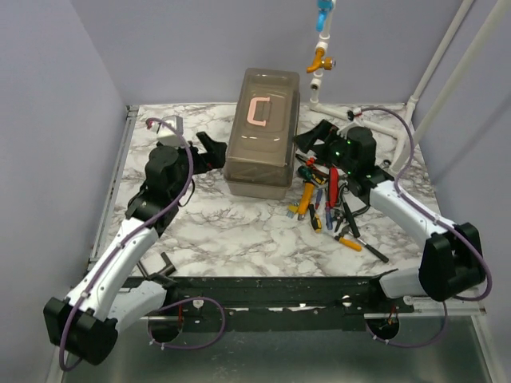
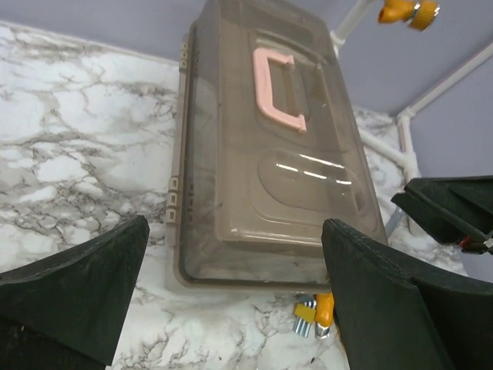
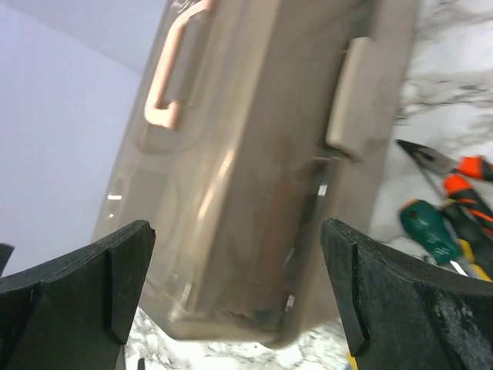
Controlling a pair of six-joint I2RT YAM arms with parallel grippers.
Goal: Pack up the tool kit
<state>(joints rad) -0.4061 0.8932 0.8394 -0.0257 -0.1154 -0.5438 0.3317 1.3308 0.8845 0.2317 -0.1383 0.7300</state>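
Observation:
The tool kit's grey-brown box (image 1: 263, 132) stands shut mid-table, its smoky lid down and pink handle (image 1: 259, 110) on top. Loose screwdrivers, pliers and wrenches (image 1: 331, 203) lie heaped on the marble to its right. My left gripper (image 1: 214, 152) is open just off the box's left side, facing it. In the left wrist view the box (image 2: 269, 154) fills the gap between the wide jaws of the left gripper (image 2: 235, 227), untouched. My right gripper (image 1: 310, 142) is open by the box's right side. The right wrist view shows the box (image 3: 262, 154) and its latch (image 3: 350, 100) ahead of the right gripper (image 3: 237, 231).
A white pipe frame (image 1: 383, 116) stands at the back right, with a yellow and blue fitting (image 1: 321, 56) hanging above the box. Orange-handled pliers (image 3: 462, 173) and a green screwdriver (image 3: 431, 231) lie close to the right fingers. Purple walls enclose the table.

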